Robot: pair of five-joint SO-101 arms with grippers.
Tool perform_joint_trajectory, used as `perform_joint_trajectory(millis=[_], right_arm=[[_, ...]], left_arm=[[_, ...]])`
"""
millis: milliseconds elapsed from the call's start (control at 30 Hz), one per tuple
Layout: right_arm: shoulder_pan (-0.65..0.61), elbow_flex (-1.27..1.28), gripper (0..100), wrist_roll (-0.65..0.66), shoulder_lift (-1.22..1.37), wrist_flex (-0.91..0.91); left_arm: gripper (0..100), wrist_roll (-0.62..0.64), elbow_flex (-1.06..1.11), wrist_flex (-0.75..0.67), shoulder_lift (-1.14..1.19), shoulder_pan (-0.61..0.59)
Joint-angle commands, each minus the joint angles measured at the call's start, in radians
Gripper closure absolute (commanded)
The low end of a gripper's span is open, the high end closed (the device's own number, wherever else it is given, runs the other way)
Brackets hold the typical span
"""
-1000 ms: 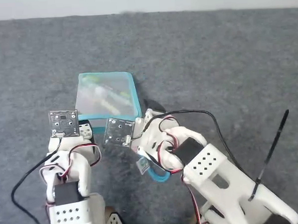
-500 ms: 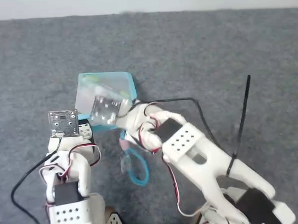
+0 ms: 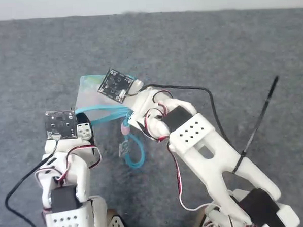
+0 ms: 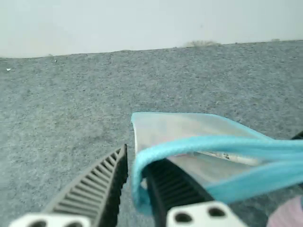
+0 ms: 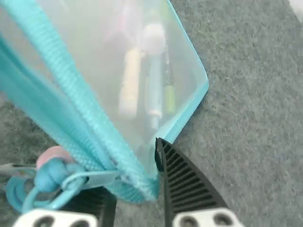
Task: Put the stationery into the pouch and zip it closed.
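Above the grey felt-like surface, the translucent plastic pouch with cyan trim is being held up between both grippers. One end is being clamped by the left gripper, and the opposite end, beside the slider, by the right gripper. The pens and other stationery are being carried inside, just beyond the right gripper, so filling is judged done. Zipping is judged outstanding, as the cyan zip bands are being seen parted between the grippers. The metal zip pull with its pink bead is being left dangling beside the right gripper. That gripper's second jaw is being hidden under the pull, and the individual stationery items are being blurred by the plastic.
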Motion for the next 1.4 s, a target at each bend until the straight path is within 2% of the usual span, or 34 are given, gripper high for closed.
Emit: perform_joint_trajectory(millis=[0, 100, 167, 433, 567, 700, 767, 1200, 1367], right_arm=[[0.038, -0.060, 99.1, -0.035, -0.010, 0.028], [0.044, -0.057, 99.1, -0.068, -0.010, 0.042], [0.044, -0.060, 99.1, -0.089, -0.010, 0.064], [0.091, -0.135, 99.1, -0.155, -0.010, 0.163], [0.096, -0.224, 99.1, -0.193, -0.010, 0.251], [0.081, -0.256, 99.1, -0.193, -0.012, 0.292], [0.068, -0.252, 99.1, -0.192, -0.013, 0.297], [-0.045, -0.249, 99.1, -0.187, -0.021, 0.371], [-0.045, -0.230, 99.1, -0.187, -0.012, 0.366]], left_arm=[[83, 0.008, -0.189, 0.097, -0.006, -0.002], [74, 0.006, -0.312, 0.175, -0.006, -0.002], [72, 0.005, -0.377, 0.215, -0.006, -0.002], [74, 0.008, -0.387, 0.325, -0.006, 0.005], [74, -0.008, -0.332, 0.347, -0.006, 0.127], [74, -0.075, -0.254, 0.324, -0.002, 0.299], [74, -0.081, -0.223, 0.293, 0.000, 0.341], [74, -0.100, 0.039, 0.025, 0.002, 0.339], [74, -0.081, 0.079, -0.049, 0.002, 0.273]])
